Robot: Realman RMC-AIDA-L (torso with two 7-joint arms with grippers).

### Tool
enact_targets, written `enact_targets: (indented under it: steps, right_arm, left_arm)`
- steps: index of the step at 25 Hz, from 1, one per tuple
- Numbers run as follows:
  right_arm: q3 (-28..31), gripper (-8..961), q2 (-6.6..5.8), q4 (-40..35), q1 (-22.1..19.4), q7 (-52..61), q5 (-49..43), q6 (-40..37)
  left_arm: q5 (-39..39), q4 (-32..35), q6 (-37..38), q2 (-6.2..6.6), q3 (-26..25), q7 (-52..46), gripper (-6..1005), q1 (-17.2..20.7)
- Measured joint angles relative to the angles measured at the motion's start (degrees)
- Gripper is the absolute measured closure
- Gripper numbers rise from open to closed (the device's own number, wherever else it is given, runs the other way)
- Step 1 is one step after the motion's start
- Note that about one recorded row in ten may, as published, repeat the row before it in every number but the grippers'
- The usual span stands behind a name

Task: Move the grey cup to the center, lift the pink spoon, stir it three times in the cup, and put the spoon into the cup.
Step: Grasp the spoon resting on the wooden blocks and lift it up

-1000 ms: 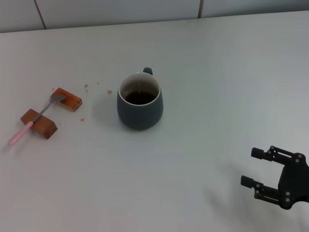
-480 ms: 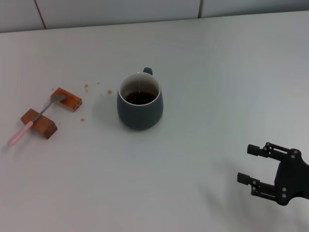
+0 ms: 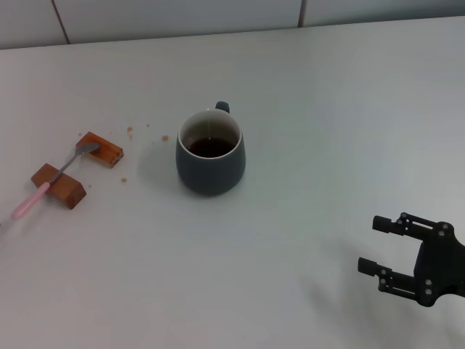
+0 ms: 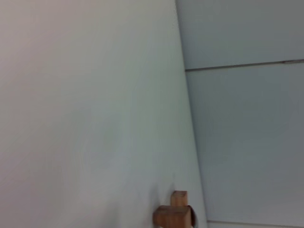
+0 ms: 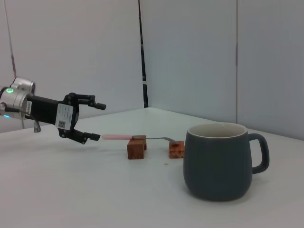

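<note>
The grey cup stands mid-table with dark liquid inside and its handle facing the far wall; it also shows in the right wrist view. The pink spoon lies across two brown wooden blocks at the left, bowl on the far block. My right gripper hovers open and empty at the near right, well apart from the cup. My left gripper is outside the head view; the right wrist view shows it open, just off the end of the spoon's pink handle, not holding it.
The two wooden blocks sit near the left edge; both blocks show in the left wrist view. Small brown crumbs lie between blocks and cup. A tiled wall runs behind the table's far edge.
My right gripper has shifted slightly left and away from the front edge, then held still. Cup, spoon and blocks have not moved.
</note>
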Motion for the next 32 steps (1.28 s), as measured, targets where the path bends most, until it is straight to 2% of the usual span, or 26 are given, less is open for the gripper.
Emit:
enact_targets:
  steps: [13,24,32]
  right_arm:
    - [0.0,235,-0.16,-0.3,0.78,1.76,-0.08,0.3]
    - [0.0,235,-0.17,-0.38,1.37,2.76,-0.09,0.79]
    - [0.0,235,-0.17,-0.38,1.86,3.85,-0.09,1.21]
  left_arm:
    - [0.2,-2.92,-1.83,-0.39,1.14,-0.03,249,-1.71]
    - [0.2,-4.16,-5.22,-1.88,1.83,0.1,266,-3.44]
    - [0.18,-5.42,-6.35,-1.86,1.92,0.44,278,-4.98]
